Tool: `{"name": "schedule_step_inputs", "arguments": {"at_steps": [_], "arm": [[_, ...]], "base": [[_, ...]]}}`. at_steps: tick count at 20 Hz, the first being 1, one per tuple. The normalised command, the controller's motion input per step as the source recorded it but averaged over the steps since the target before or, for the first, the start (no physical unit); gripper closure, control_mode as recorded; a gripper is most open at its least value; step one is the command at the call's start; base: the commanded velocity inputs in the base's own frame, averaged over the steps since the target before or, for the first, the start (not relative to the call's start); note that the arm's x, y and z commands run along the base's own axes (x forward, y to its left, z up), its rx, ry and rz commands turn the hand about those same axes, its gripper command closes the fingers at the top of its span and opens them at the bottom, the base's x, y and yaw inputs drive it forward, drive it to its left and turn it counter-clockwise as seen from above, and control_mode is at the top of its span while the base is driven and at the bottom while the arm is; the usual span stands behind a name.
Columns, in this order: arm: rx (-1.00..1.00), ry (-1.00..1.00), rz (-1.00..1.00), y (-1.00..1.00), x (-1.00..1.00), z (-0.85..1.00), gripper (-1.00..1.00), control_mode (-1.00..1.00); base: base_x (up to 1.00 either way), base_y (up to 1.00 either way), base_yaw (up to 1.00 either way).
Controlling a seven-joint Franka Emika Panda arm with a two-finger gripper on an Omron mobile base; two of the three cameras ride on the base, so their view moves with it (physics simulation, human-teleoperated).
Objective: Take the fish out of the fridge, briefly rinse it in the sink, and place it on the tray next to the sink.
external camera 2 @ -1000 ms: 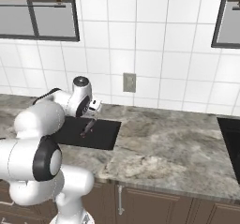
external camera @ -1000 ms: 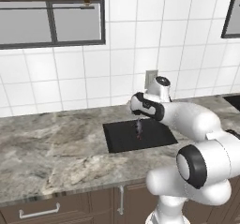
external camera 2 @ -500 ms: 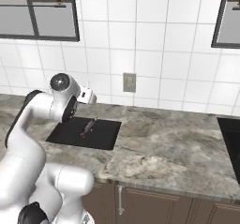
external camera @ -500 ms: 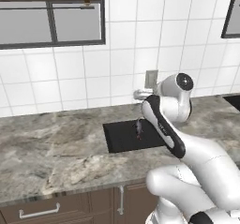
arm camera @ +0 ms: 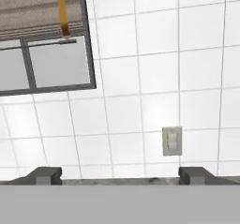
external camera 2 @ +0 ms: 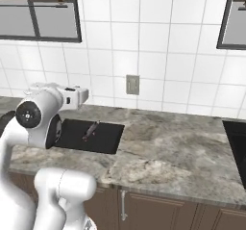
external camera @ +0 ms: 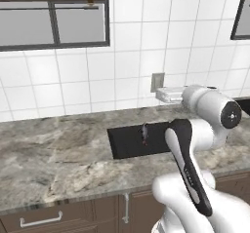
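Wall: You face glossy white square tiles with thin grey grout lines, running the full width behind the counter.
Window: You have a dark-framed window at upper left, with a woven tan blind and an orange cord at its top edge; the hand view shows the same frame.
Counter: You see a grey marbled stone slab with brown veining, polished and flat, over dark wood cabinet fronts with pale bar handles.
Arm: Your white arm with its dark joint band stands raised in front of the counter, the hand level and facing the wall.
Sink: You have a black rectangular basin let into the stone; in the right base view it sits at the far right edge.
Outlet: You see a small grey rectangular plate on the tiles above the counter, also in the hand view.
Gripper: Your gripper shows two blocky dark tips set wide apart, with nothing between them.
Fish: You find the fish, a small dark thin spiky shape, lying on the black tray, well apart from the gripper.
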Motion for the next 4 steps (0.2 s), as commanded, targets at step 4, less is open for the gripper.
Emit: {"name": "schedule_step_inputs", "arguments": {"at_steps": [4], "arm": [[0.05, -0.38, 0.0, -0.61, -1.0, 0.68, -1.0, -1.0]], "base": [[0.0, 0.0, 0.0]]}}
